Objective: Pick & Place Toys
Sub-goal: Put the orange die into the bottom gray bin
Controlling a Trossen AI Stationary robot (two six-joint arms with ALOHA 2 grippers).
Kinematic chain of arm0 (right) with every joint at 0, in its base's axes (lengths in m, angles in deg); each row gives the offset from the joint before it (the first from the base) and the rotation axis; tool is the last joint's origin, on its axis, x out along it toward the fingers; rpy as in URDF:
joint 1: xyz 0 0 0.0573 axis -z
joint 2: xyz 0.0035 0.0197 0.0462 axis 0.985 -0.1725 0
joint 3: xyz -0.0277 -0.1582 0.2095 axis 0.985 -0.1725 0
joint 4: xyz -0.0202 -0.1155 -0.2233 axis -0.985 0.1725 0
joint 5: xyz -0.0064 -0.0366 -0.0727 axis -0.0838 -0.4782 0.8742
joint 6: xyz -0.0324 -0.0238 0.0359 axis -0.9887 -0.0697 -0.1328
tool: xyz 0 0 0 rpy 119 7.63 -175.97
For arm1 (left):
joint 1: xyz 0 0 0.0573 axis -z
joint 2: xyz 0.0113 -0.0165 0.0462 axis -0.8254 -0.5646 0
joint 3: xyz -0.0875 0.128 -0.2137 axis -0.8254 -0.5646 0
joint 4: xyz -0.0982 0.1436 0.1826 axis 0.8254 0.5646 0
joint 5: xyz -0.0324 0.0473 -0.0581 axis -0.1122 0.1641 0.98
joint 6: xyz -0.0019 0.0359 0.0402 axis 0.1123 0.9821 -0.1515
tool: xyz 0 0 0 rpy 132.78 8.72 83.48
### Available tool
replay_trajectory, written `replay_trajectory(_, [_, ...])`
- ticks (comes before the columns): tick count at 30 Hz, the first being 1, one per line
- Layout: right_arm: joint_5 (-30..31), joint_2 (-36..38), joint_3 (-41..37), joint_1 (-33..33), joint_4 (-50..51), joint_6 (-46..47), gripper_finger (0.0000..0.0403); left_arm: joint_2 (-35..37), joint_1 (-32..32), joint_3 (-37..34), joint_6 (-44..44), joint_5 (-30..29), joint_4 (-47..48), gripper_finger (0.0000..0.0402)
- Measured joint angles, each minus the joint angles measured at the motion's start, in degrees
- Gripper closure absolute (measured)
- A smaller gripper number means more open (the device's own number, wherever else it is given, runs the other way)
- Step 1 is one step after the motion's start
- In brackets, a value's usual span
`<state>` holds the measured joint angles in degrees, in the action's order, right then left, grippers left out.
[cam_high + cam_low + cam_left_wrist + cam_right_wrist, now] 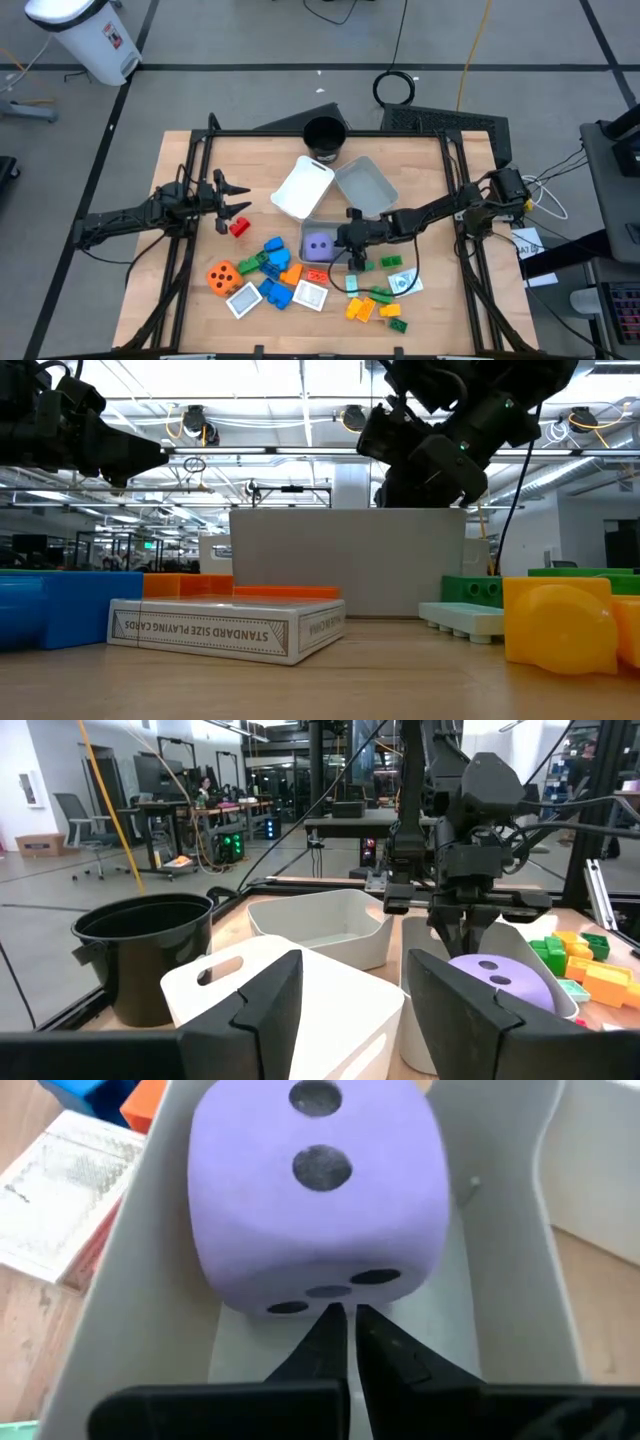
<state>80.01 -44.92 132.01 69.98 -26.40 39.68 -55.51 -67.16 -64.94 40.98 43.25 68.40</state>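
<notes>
Here, the left gripper [237,198] hovers over bare wood at the table's left, fingers parted and empty, just above a small red plastic block [239,228]. Toward the centre lie the orange dotted die [223,277], the blue, green and orange plastic blocks [272,262] and two white boxes of playing cards. The soft purple die with dark dots [315,1190] sits inside the translucent grey tray [510,1295]. The right gripper [347,1342] is pinched shut, empty, just beside the die in that tray. The white plastic tray [303,187] and the second grey tray [367,185] show nothing inside.
</notes>
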Motion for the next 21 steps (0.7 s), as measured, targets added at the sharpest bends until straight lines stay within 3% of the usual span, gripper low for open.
replay_trajectory(12, [0.00,12.81,0.02,-1.18,22.07,8.98,0.0402,-0.02,0.00,0.01,-0.02,-0.01,0.01,0.0213])
replay_trajectory(21, [0.22,15.86,0.04,-1.27,29.29,10.03,0.0403,-0.02,-0.02,0.01,0.01,-0.01,0.03,0.0213])
